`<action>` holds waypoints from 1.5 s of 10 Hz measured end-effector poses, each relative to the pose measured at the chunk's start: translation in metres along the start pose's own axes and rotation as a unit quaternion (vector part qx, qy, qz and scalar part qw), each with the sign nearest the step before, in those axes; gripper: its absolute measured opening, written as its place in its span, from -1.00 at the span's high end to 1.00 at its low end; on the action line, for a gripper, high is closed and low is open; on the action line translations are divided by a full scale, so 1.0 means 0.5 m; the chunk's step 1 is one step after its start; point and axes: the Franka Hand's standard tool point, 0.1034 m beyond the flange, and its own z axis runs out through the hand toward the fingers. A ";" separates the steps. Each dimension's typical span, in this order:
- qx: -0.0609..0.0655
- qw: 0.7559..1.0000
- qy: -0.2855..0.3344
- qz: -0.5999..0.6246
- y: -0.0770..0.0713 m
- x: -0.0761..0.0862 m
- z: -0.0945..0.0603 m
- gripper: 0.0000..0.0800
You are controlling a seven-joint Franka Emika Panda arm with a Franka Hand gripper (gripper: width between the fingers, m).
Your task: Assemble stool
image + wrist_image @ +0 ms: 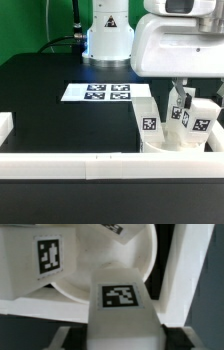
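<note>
Leg-fitting is in hand: the two-finger gripper (124, 334), closed on a blocky white plastic tagged leg (124, 300), must seat it in the round white rimmed seat (105, 258) at 12 o'clock.

Exterior view: gripper (186, 100) mostly masked by the arm's white wrist housing (180, 45), itself cut by the top and right edges; a dark fingertip stands out against the white legs, but jaw state unclear. Seat (172, 152) partly hidden behind the front white bar (110, 162); sockets not visible. Tag patterns on the marker board (108, 93) too small to read.

Wrist view: held leg (125, 308) cut by the bottom edge; fingers (62, 336) barely in frame, dark and blurred. Second leg (40, 263) cropped at the edge. Seat rim (140, 266) only partly in frame.
</note>
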 end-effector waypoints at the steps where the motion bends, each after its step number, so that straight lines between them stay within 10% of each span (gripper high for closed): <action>1: 0.000 1.000 0.000 0.000 0.000 0.000 0.000 0.16; 6: 0.020 0.980 0.015 0.199 0.002 -0.008 0.000 0.16; 15: 0.043 0.785 0.023 0.617 -0.019 -0.012 0.001 0.16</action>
